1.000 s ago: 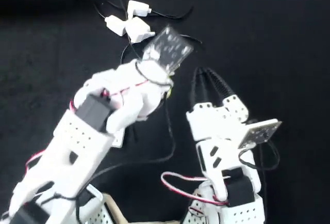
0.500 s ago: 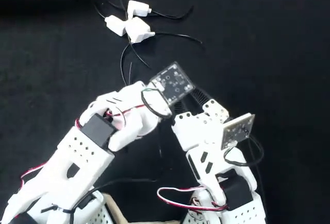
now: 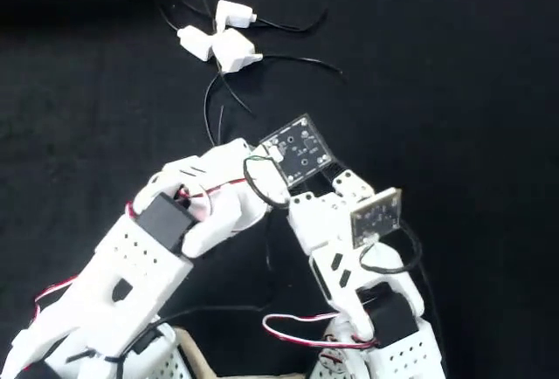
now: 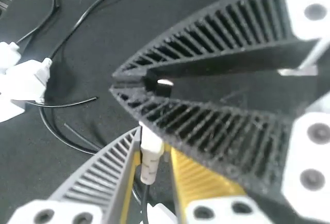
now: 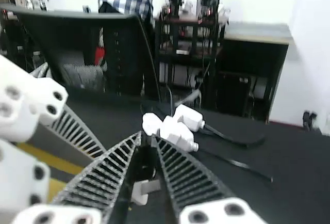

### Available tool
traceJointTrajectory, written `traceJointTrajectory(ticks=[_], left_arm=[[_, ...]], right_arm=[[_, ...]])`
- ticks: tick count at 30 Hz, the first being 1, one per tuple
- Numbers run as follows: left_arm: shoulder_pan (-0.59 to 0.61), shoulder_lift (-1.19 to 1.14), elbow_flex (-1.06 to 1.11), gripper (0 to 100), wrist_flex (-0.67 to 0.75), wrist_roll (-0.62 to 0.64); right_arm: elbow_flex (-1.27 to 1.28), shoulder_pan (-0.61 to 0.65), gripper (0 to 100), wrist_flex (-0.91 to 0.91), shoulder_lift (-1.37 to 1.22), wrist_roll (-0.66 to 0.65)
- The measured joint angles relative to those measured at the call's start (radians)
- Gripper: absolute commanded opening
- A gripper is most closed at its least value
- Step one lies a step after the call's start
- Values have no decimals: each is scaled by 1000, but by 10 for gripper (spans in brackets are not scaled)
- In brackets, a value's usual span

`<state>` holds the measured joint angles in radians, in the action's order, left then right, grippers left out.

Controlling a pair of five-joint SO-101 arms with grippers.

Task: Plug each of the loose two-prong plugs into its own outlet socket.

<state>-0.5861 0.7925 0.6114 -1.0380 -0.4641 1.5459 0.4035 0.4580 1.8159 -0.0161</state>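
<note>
My left gripper [image 4: 150,145] is shut on a small white two-prong plug [image 4: 148,163], held between its grey and yellow fingers with a black cable trailing from it. The right gripper [image 4: 116,79], with black ribbed fingers, sits right against it with tips closed together [image 5: 143,140]. A white piece [image 5: 139,190] shows in the gap behind those tips; I cannot tell if it is held. In the high view both wrists meet mid-table [image 3: 325,174]. A cluster of white outlet blocks and plugs [image 3: 218,43] lies at the far side of the table, also visible as white blocks [image 5: 170,126].
Loose black cables [image 3: 229,91] curl across the black tablecloth between the white cluster and the arms. One separate white block [image 3: 234,14] lies nearest the far edge. A black chair [image 5: 103,53] stands beyond the table.
The left arm drew back from the white cluster toward the near side and lowered its wrist. The right arm swung left, so both grippers now meet.
</note>
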Motion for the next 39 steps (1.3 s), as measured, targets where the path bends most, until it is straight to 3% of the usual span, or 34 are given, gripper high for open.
traceJointTrajectory(ticks=[9,39], left_arm=[[0,137,-78,29,-135,-2],[6,57,-107,29,-138,29]], right_arm=[[21,-5,12,-40,2,0],[69,-6,12,-40,2,0]])
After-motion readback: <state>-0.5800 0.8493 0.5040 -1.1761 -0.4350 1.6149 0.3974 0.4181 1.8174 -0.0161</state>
